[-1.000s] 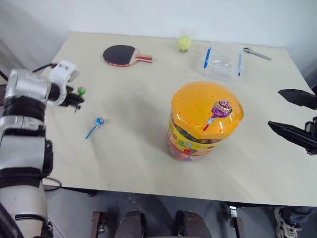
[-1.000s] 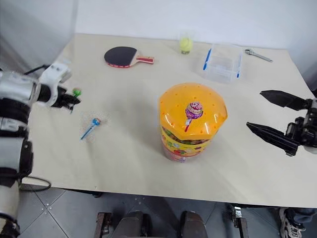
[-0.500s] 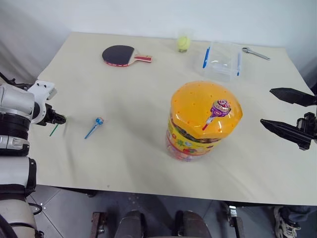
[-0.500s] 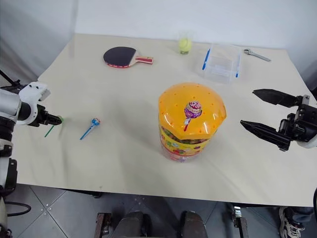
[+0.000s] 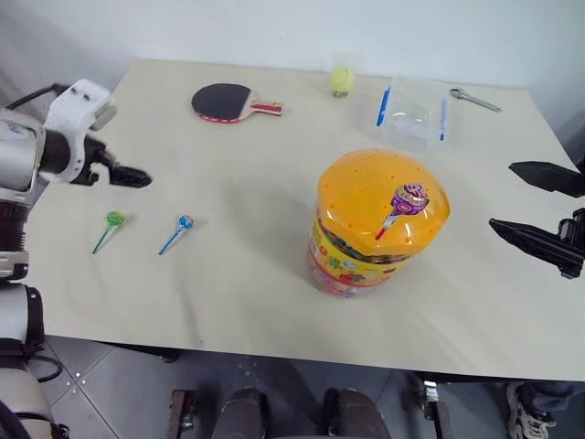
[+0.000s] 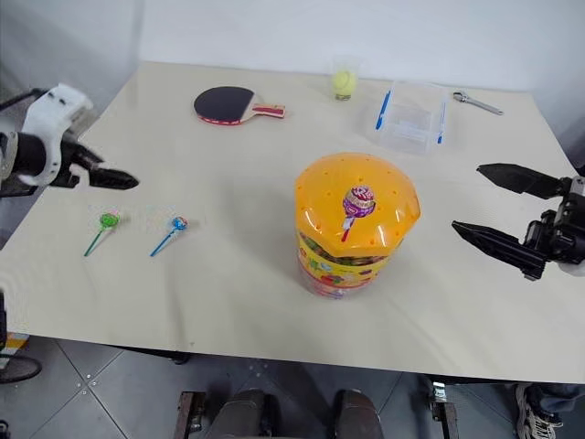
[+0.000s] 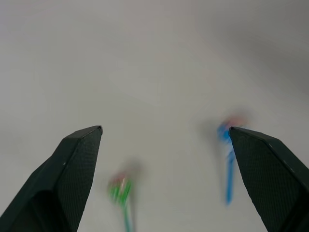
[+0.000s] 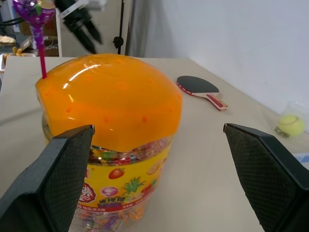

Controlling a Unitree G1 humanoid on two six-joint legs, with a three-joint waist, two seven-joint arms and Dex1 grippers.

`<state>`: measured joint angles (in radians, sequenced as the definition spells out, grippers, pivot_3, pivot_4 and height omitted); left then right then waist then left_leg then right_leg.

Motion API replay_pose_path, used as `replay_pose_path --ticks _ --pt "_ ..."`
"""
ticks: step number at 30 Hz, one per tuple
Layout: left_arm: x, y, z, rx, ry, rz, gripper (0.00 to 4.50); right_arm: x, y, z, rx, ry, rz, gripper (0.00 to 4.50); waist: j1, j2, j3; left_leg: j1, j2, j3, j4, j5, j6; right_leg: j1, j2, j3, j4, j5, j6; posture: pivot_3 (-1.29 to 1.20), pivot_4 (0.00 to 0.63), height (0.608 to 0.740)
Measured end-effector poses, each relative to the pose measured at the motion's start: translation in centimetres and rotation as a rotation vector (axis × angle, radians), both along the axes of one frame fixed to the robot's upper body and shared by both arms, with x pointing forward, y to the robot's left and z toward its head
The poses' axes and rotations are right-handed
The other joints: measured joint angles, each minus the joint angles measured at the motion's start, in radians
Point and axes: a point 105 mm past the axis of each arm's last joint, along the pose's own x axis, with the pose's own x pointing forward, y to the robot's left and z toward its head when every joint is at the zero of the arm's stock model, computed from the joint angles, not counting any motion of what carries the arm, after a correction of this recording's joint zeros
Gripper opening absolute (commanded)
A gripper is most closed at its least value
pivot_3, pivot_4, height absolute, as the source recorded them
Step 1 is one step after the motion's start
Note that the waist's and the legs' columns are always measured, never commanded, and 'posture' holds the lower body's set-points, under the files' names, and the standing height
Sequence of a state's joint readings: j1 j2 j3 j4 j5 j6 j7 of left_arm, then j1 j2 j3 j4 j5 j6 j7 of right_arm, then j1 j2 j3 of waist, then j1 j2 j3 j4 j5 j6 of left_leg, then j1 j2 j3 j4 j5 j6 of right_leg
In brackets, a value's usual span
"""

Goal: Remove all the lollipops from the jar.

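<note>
The purple lollipop stands in the jar lid. Left of the jar lie the blue lollipop and green lollipop. Both the left gripper and right gripper are spread and empty.

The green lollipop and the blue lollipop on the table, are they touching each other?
Apart. The left eye view shows bare table between the green lollipop and the blue lollipop, which lie side by side.

White-grey arms, black textured gripper fingers.
</note>
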<state>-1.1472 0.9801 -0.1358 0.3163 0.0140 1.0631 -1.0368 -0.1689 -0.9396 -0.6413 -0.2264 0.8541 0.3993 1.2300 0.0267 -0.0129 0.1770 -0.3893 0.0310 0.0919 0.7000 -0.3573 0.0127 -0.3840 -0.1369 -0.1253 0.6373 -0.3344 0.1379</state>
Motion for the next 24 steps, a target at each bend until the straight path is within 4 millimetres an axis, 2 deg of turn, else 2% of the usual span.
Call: replay_pose_path --ticks 5,7,9,11,15,20,24 --pt "-0.1 -5.6 1.1 -0.141 -0.24 -0.381 4.46 -1.1 2.3 0.3 -0.04 -0.008 0.018 4.5 -0.003 0.0 0.0 0.0 0.0 0.0 0.0 0.0 0.0 -0.002 -0.001 -0.001 0.005 0.0 0.0 0.0 0.15 0.74" --pt "-1.3 -7.5 1.3 -0.245 -0.339 -0.577 4.46 -1.6 3.2 0.2 -0.052 0.0 0.025 4.5 -0.004 0.0 0.0 -0.001 0.0 0.0 0.001 0.0 0.0 -0.004 -0.001 -0.001 0.007 0.0 0.0 0.0 0.15 0.74" --pt "-3.3 -8.9 1.7 -0.354 -0.43 -0.807 4.46 -2.0 4.2 0.4 -0.073 0.001 0.031 4.5 -0.004 0.0 0.0 -0.001 0.0 0.001 0.0 0.0 0.0 -0.006 -0.002 -0.001 0.007 0.0 0.0 0.0 0.15 0.74" --pt "-4.9 -9.5 2.0 -0.428 -0.481 -0.965 4.46 -2.4 5.2 0.8 -0.102 -0.002 0.047 4.5 -0.004 0.0 0.0 -0.002 0.0 0.002 0.001 0.0 0.0 -0.006 -0.002 -0.001 0.008 0.0 0.0 0.0 0.15 0.74" --pt "-5.9 -9.5 2.1 -0.495 -0.534 -1.094 4.46 -3.1 7.1 1.3 -0.125 -0.018 0.115 4.5 -0.004 0.0 0.0 -0.001 -0.001 0.002 0.001 0.0 0.0 -0.006 -0.002 -0.001 0.008 0.0 0.0 0.0 0.15 0.74" --pt "-6.3 -9.2 0.4 -0.536 -0.483 -1.159 4.46 -3.3 9.5 1.0 -0.143 0.009 0.222 4.5 -0.005 0.0 0.0 -0.001 -0.001 0.001 0.002 0.0 0.0 -0.006 -0.003 -0.001 0.008 0.0 0.0 0.0 0.15 0.74" --pt "-6.6 -9.3 -0.2 -0.553 -0.456 -1.173 4.46 -3.2 11.6 1.1 -0.149 -0.001 0.313 4.5 -0.008 0.0 0.0 -0.001 -0.001 0.0 0.001 0.0 0.0 -0.006 -0.002 -0.001 0.008 0.0 0.0 0.0 0.15 0.74"
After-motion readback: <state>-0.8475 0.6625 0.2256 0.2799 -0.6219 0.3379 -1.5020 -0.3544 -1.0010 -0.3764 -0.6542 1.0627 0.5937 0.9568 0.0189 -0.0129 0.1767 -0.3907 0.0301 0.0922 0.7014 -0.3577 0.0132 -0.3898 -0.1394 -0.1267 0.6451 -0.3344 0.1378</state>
